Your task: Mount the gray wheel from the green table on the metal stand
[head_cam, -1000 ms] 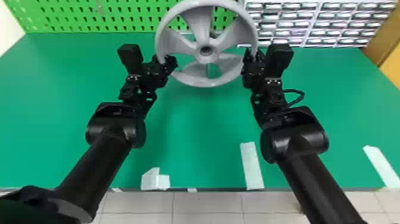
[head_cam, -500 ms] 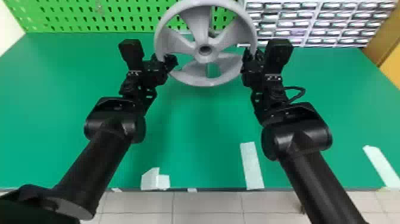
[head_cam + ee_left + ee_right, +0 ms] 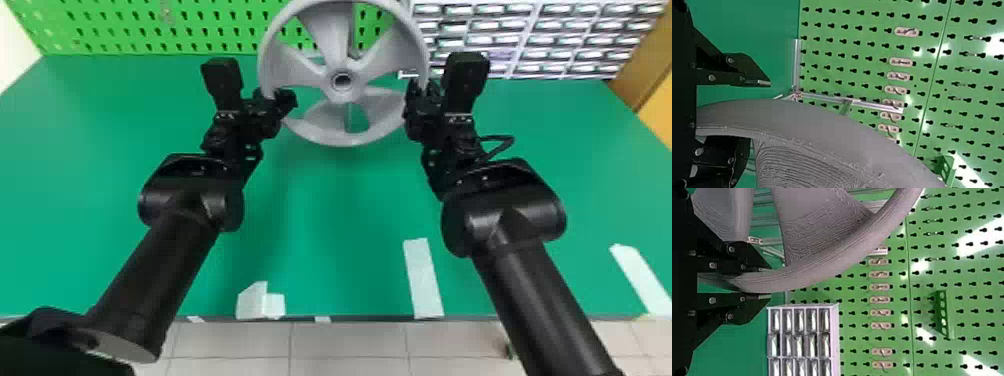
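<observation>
Desk (image 3: 325, 215) below gray wheel (image 3: 329, 82); right gripper (image 3: 421, 89) clamped on wheel's right rim; left gripper (image 3: 276, 96) at wheel's left rim, fingers closed on it.

Head view: left arm (image 3: 155, 260) in from bottom left corner, slanting forward and inward. Right arm (image 3: 540, 295) in from bottom edge, slanting forward, inward too. Both wide wrist housings (image 3: 505, 205) black, rounded. Left gripper (image 3: 286, 97) and right gripper (image 3: 416, 92) well apart, about level with each other, black block (image 3: 222, 80) upright beside each. Cable (image 3: 500, 145) loops off outer side of right wrist. Left wrist view: left gripper (image 3: 759, 113) has its fingers nearly closed. Right wrist view: right gripper (image 3: 770, 283) nearly closed, fingers (image 3: 734, 305) roughly parallel, narrow gap between.
</observation>
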Robot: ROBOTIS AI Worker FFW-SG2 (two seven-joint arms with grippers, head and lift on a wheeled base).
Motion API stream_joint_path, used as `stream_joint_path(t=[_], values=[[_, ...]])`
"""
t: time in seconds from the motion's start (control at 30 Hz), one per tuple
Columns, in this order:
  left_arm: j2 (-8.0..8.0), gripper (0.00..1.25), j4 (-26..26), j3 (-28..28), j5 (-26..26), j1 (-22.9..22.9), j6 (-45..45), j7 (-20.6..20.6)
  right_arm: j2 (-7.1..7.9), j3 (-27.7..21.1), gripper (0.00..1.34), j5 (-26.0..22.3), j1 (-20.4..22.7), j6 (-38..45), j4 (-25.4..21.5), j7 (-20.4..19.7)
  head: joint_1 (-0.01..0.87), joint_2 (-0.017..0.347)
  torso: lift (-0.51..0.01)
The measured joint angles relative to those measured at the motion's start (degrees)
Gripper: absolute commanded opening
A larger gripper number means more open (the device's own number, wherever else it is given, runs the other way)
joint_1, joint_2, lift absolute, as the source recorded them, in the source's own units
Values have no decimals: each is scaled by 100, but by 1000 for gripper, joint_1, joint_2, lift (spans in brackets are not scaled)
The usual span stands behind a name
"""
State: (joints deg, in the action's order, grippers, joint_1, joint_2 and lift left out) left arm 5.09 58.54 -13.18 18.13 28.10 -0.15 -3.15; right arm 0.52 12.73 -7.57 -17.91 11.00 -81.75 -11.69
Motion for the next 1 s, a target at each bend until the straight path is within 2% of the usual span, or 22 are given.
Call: stream_joint_path(t=[0.53,1.0], values=[[-8,273,-5,64,-111,86,190,1,-43,-44,238,48,-150,277,60,1,868,52,-93],[-18,273,-536,55,-129,363,-6,1,-53,-53,238,117,-353,278,427,1,868,52,-93]])
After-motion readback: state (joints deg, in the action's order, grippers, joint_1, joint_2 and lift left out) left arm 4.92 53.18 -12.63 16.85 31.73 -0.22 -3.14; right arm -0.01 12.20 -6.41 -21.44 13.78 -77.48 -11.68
